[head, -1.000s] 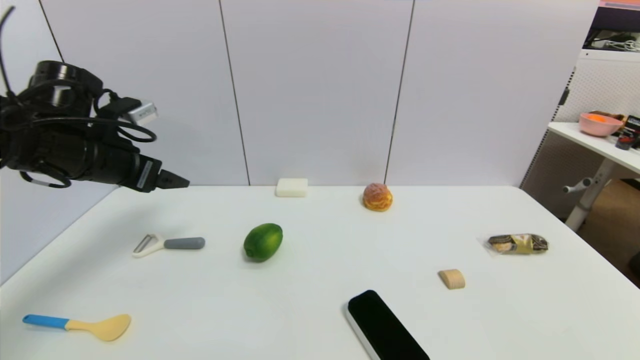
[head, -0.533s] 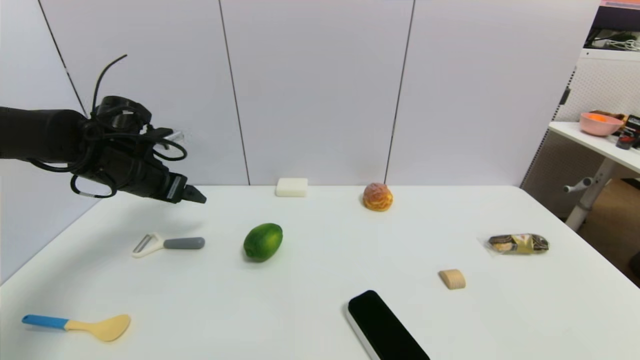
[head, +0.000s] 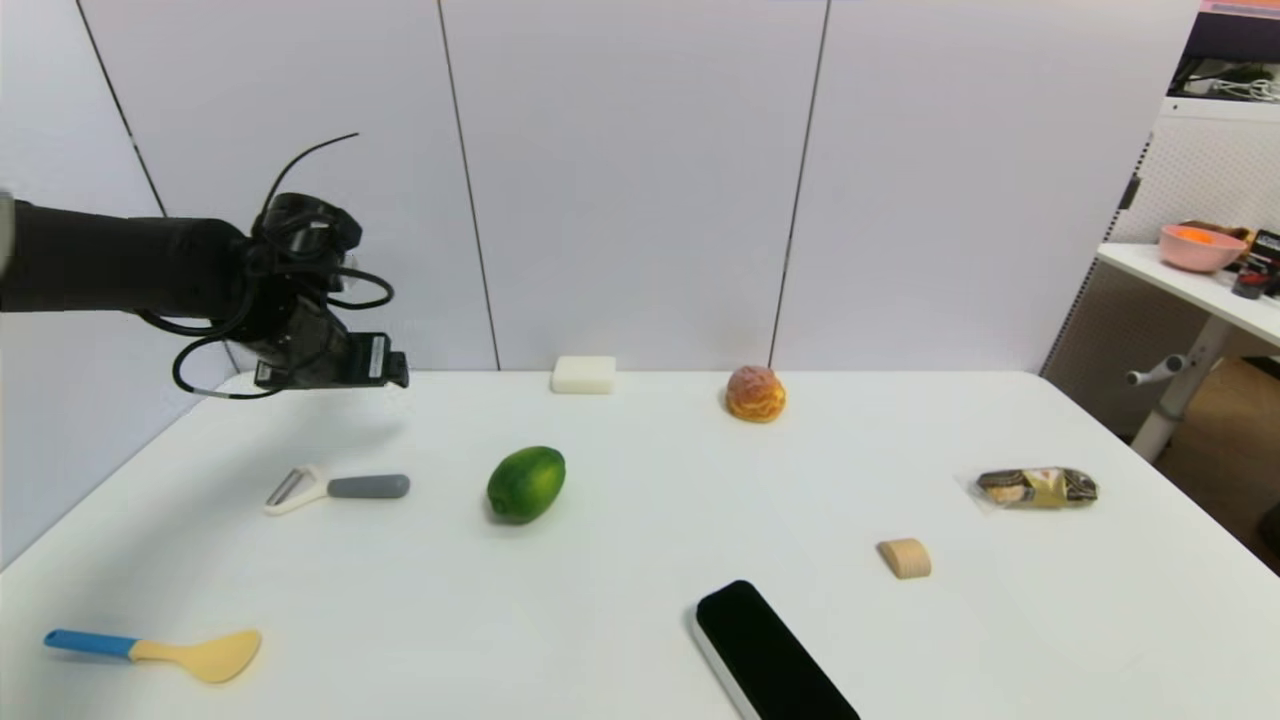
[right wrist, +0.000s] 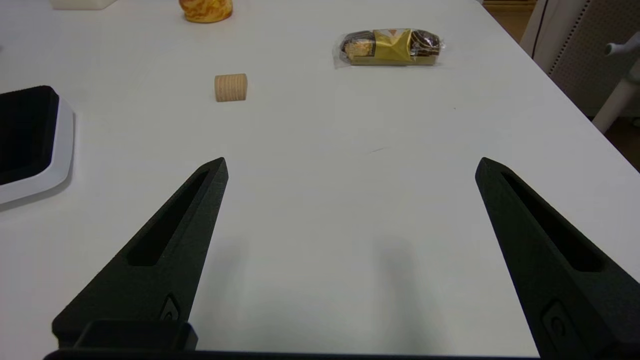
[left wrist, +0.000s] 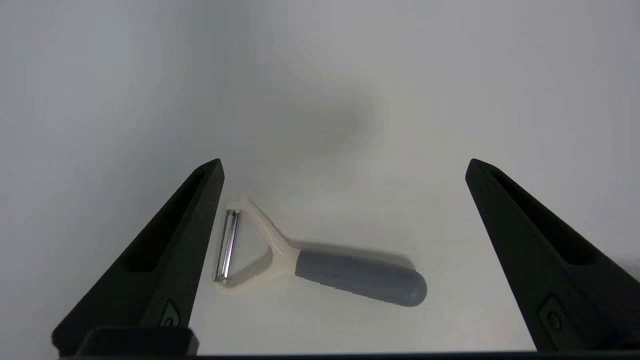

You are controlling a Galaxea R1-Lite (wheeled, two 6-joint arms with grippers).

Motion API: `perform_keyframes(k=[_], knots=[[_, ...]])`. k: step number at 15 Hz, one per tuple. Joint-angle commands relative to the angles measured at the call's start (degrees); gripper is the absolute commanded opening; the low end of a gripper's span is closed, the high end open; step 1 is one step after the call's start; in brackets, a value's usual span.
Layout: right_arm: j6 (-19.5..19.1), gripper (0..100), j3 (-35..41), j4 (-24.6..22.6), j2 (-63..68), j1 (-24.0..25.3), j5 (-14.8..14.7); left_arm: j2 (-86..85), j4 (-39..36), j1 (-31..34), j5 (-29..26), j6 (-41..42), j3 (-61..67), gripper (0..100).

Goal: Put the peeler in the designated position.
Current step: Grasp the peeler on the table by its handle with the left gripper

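Note:
The peeler lies flat on the white table at the left, grey handle pointing right, white forked head and metal blade to the left. My left gripper hangs in the air above and behind it, tilted downward. In the left wrist view the peeler shows between the wide-apart fingers, and the left gripper is open and empty, well clear of it. My right gripper is open and empty, low over bare table at the right, out of the head view.
A green lime sits right of the peeler. A blue-handled tan spatula lies front left. A black-topped white object, wooden block, wrapped snack, bread roll and white block are spread across the table.
My left arm has swung in from the far left and forward over the table, its gripper tipping downward toward the peeler. The objects have not moved.

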Motion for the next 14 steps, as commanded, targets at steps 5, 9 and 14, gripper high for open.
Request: perform_keyframes(k=[5,9,14], knots=[[0.0,100,0.0,0.1,0.1,0.0,0.0,6.5,8.2,-6.4,9.5,-18.1,-8.0,100],[0.0,100,0.0,0.1,0.1,0.0,0.0,7.9,17.6,-8.5,16.0,-34.0,-8.1,100],[0.0,100,0.0,0.1,0.1,0.0,0.0,8.0,27.3,-10.7,16.9,-52.6,-8.2,100]])
